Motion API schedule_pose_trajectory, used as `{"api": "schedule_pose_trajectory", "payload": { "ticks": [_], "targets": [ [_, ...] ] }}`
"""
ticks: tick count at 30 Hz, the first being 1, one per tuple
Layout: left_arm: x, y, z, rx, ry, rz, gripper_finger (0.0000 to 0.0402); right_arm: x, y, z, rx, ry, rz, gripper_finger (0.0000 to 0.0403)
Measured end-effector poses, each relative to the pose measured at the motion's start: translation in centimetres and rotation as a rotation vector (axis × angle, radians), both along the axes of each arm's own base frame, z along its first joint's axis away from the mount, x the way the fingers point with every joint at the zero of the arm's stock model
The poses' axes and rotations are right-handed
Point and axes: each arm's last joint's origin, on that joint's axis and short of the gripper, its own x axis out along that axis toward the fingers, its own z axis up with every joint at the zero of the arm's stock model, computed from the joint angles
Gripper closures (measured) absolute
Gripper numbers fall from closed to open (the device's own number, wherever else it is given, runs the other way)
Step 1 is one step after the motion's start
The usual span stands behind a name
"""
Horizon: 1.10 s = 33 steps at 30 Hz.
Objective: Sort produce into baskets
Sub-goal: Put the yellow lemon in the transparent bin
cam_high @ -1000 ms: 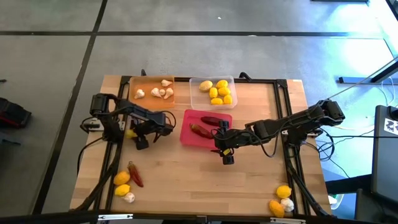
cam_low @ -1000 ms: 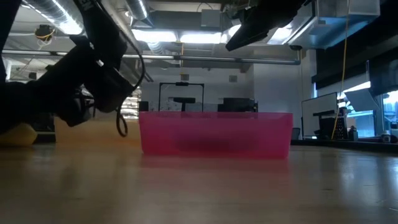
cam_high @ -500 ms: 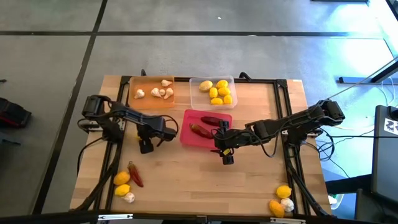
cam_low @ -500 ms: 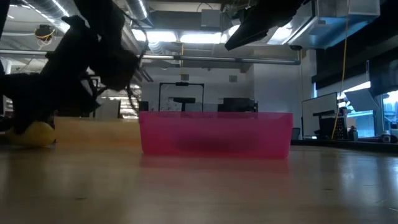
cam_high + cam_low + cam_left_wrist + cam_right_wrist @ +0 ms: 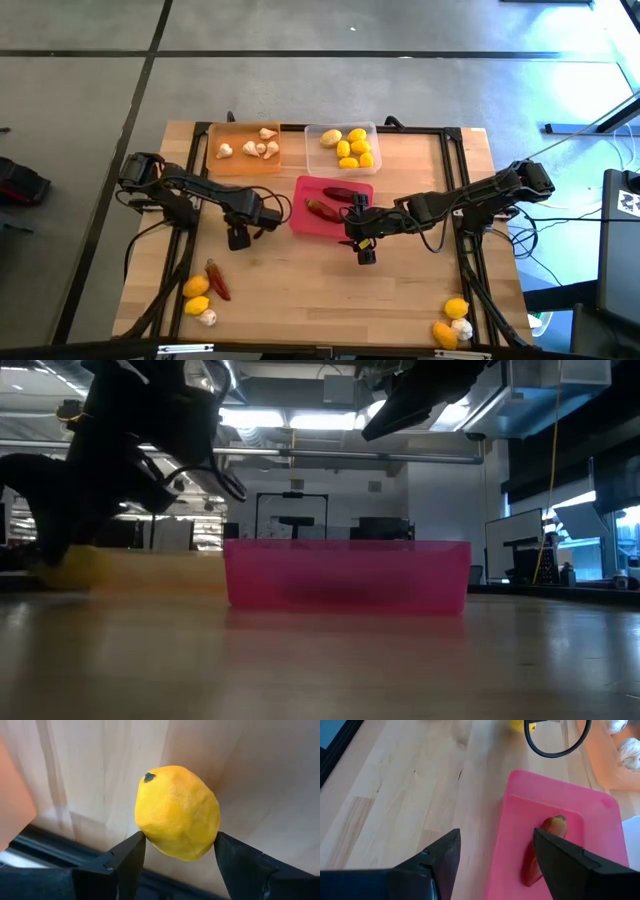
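Note:
My left gripper (image 5: pixel 179 845) is shut on a yellow lemon (image 5: pixel 177 812) over the bare wood left of the pink tray (image 5: pixel 332 205), which holds dark red chili peppers (image 5: pixel 322 210). In the high view the left gripper (image 5: pixel 238 230) hides the lemon. My right gripper (image 5: pixel 365 248) is open and empty at the pink tray's near right corner; its fingers (image 5: pixel 445 855) stand apart above the tray (image 5: pixel 560 815) and a chili (image 5: pixel 545 845). The orange tray (image 5: pixel 245 147) holds garlic bulbs and the clear tray (image 5: pixel 342 146) holds lemons; both rest at the far side. My left gripper pinches the lemon by its two opposite sides (image 5: pixel 146 834) between its two fingers (image 5: pixel 131 855), near their free ends. The fingers come from above, pointing down at the table. The lemon's stem end (image 5: pixel 148 777) points away from the fingers. Whether it is clear of the wood, I cannot tell.
Loose produce lies at the near left: a chili (image 5: pixel 217 280), two lemons (image 5: pixel 196 288) and a garlic bulb (image 5: pixel 208 317). At the near right lie a lemon (image 5: pixel 456 307), a garlic bulb (image 5: pixel 462 326) and an orange piece (image 5: pixel 443 334). Bare wood lies between the two groups.
My left gripper has gone toward the table's right edge, toward the pink tray, taking the lemon along with it. The lemon, which showed beside the gripper in the high view a second ago, is now hidden under it.

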Motion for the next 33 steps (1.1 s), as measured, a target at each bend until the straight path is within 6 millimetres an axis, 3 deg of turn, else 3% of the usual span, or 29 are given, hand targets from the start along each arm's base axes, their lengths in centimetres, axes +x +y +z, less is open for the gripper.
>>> {"api": "schedule_pose_trajectory", "payload": {
  "ticks": [11, 23, 33],
  "targets": [
    [1.0, -0.1, -0.3, -0.013, -0.113, -0.009, 0.017, 0.0, 0.0, 0.0, -0.001, 0.003, 0.0, 0.0162],
    [1.1, -0.1, -0.4, -0.016, -0.119, -0.019, 0.0097, 0.0, 0.0, 0.0, -0.001, 0.003, 0.0, 0.0162],
    [0.8, -0.3, -0.3, 0.006, -0.092, 0.032, 0.009, 0.0, 0.0, 0.0, 0.0, 0.001, 0.0, 0.0162]
  ]
}}
